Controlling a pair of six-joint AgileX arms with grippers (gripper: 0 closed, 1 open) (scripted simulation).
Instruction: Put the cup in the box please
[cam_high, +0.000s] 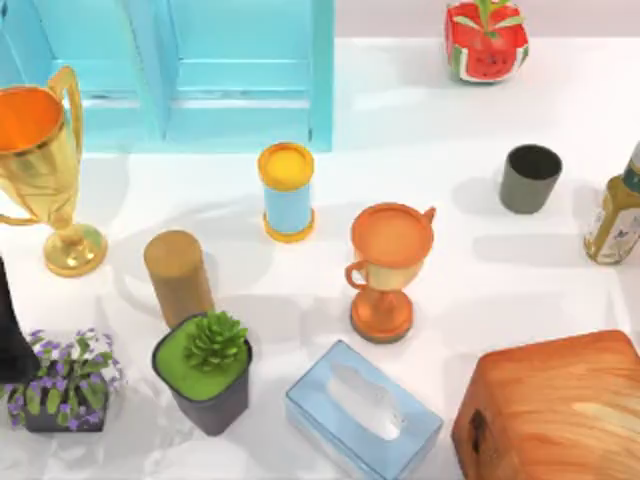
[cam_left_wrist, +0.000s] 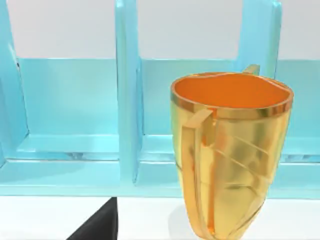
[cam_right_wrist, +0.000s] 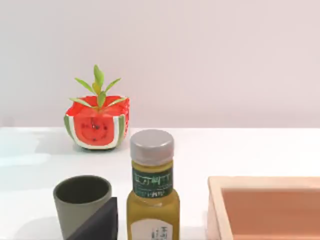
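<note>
1 cup (cam_high: 530, 178) stands beside bottle (cam_high: 617, 215).

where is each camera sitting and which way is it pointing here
Top view: above the table, looking down on the cup, gold trophy, blue shelf and wooden box; a dark arm part sits at its left edge.
Left wrist view: low, facing the gold trophy and blue shelf.
Right wrist view: low, facing the cup, bottle, watermelon pot and box.
Shared: top and right wrist views both show cup, bottle, pot.

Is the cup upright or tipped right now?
Upright: the cup stands on the table, round dark mouth facing up, outside the box.
</note>
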